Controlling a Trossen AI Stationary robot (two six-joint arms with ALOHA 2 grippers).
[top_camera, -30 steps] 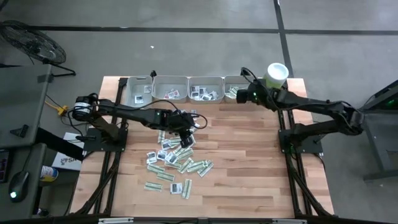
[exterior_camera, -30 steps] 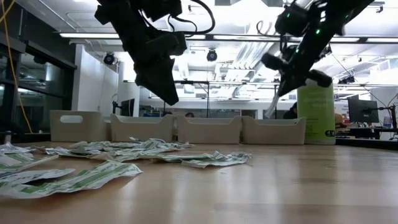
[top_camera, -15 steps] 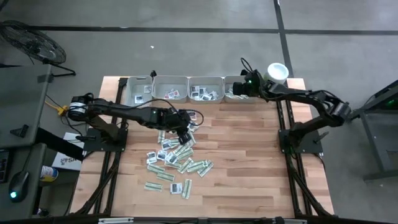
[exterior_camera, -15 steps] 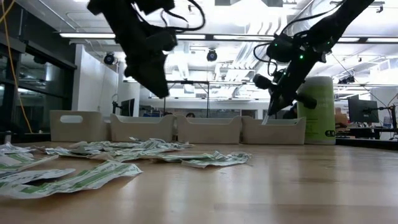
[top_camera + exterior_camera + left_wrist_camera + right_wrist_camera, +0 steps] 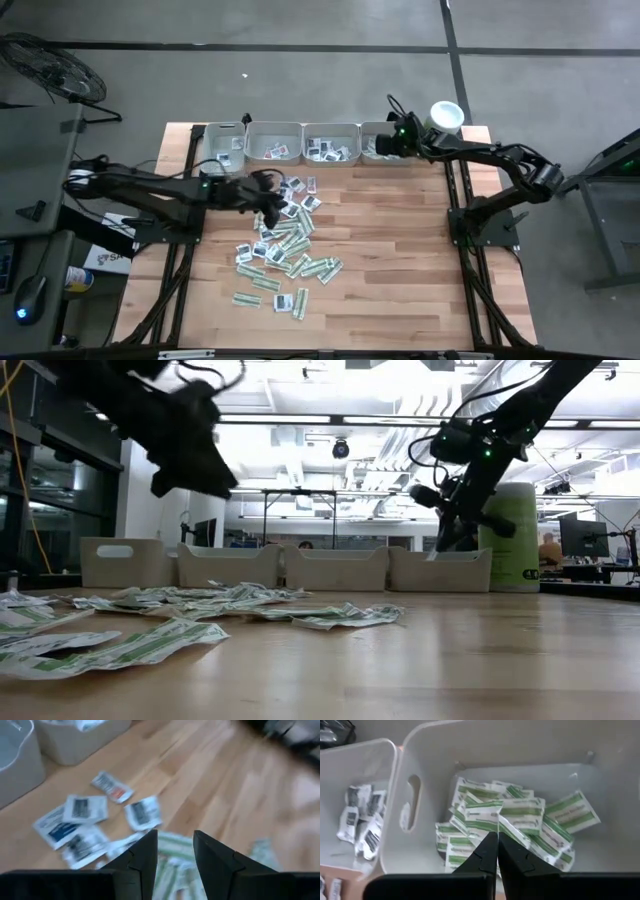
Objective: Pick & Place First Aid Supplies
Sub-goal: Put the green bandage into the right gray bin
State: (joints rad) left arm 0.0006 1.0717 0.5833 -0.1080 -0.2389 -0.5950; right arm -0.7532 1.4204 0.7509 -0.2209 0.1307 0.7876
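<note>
The right gripper (image 5: 385, 146) hangs over the rightmost grey tray (image 5: 366, 128), at about one o'clock on the table in the high view. In the right wrist view its fingers (image 5: 485, 854) are pressed together on the edge of a green-and-white strip sachet (image 5: 485, 815), which hangs directly over the heap of like sachets already in that tray. My judgement is that the drop needs only a release, since the sachet sits straight above the tray floor with its long axis running across the fingers.

The left gripper (image 5: 268, 203) hovers above the wooden table (image 5: 400, 260) at around ten o'clock, its fingers (image 5: 145, 855) spread and holding nothing. The loose pile of sachets (image 5: 285, 250) lies just beyond and below it, toward six o'clock; the squarish white packets (image 5: 85, 809) lie ahead of the fingertips. The left arm is plainly the nearer one for the next pick.
</note>
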